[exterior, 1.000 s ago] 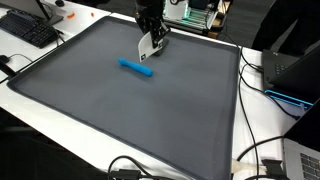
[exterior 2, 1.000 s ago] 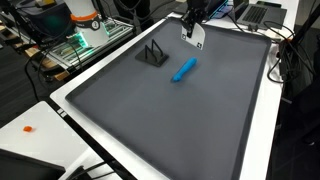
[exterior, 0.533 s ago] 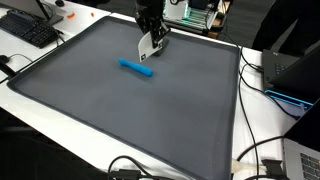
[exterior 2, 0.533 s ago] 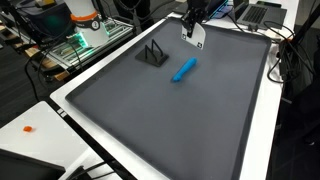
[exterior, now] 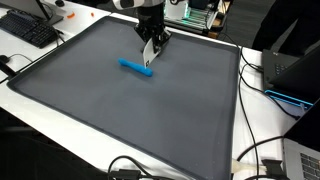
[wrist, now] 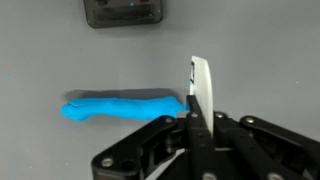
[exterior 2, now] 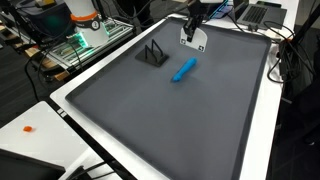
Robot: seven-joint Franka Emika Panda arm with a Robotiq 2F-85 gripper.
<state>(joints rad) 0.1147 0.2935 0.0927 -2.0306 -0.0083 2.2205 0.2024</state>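
Note:
My gripper [exterior: 151,42] is shut on a thin white flat piece [exterior: 148,55] that hangs from the fingers just above the grey mat [exterior: 120,115]. A blue cylindrical object [exterior: 136,68] lies on the mat right beside the piece's lower end. In the wrist view the white piece [wrist: 201,85] stands edge-on between the black fingers, gripper [wrist: 194,115], with the blue object [wrist: 125,106] lying to its left. In an exterior view the gripper [exterior 2: 192,24] holds the white piece [exterior 2: 194,39] above and behind the blue object [exterior 2: 184,69].
A small black stand [exterior 2: 152,55] sits on the mat left of the blue object, also seen as the black stand [wrist: 125,12]. Off the mat are a keyboard [exterior: 30,28], a laptop [exterior: 295,70], cables, and a green board [exterior 2: 85,40].
The gripper has turned a little, so the white piece now looks narrower in an exterior view. The blue object has not moved.

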